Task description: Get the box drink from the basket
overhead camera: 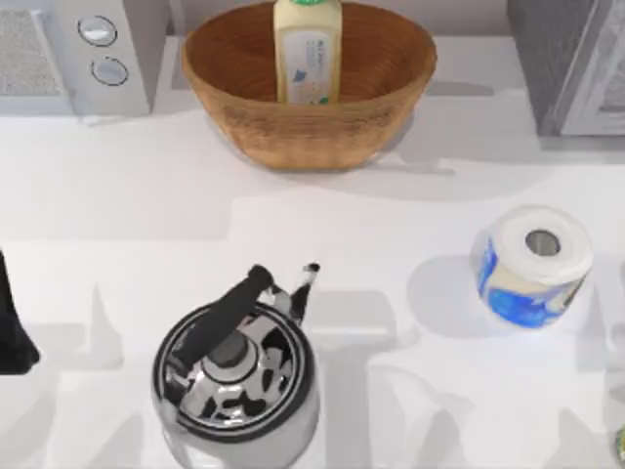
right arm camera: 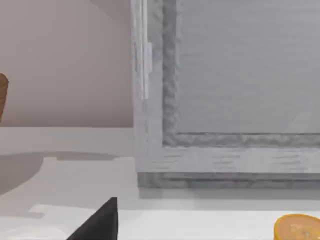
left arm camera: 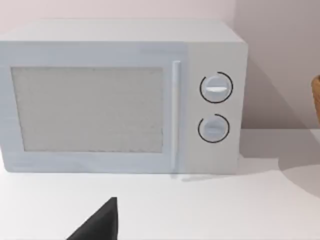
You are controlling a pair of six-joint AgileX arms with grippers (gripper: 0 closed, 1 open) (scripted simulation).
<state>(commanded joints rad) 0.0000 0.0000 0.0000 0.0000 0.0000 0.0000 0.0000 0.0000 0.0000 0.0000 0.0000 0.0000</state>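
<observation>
Currently neither arm is at the basket; my left arm (overhead camera: 14, 332) sits at the table's left edge, and one dark fingertip (left arm camera: 100, 222) shows in its wrist view, so I cannot tell how far that tool is open or whether it holds anything, and likewise for the right gripper, of which one fingertip (right arm camera: 100, 222) shows. Count, largest first: one microwave (overhead camera: 83, 54) at the far left corner, one grey cabinet (overhead camera: 571, 59) at the far right corner, one basket (overhead camera: 308, 127) at the middle of the far edge, one kettle (overhead camera: 234, 376) near the front edge, one paper roll (overhead camera: 532, 266) toward the right edge, one box drink (overhead camera: 308, 54), one orange object (right arm camera: 297, 229) near the right arm. Box drink stands upright inside the basket, leaning on or close to its far wall; cannot tell which. Risks, as judgement: the reach passes near the kettle, whose raised handle could be clipped; the basket's high rim could catch a finger and drag the basket; the tall carton could topple if nudged before the grip closes.
</observation>
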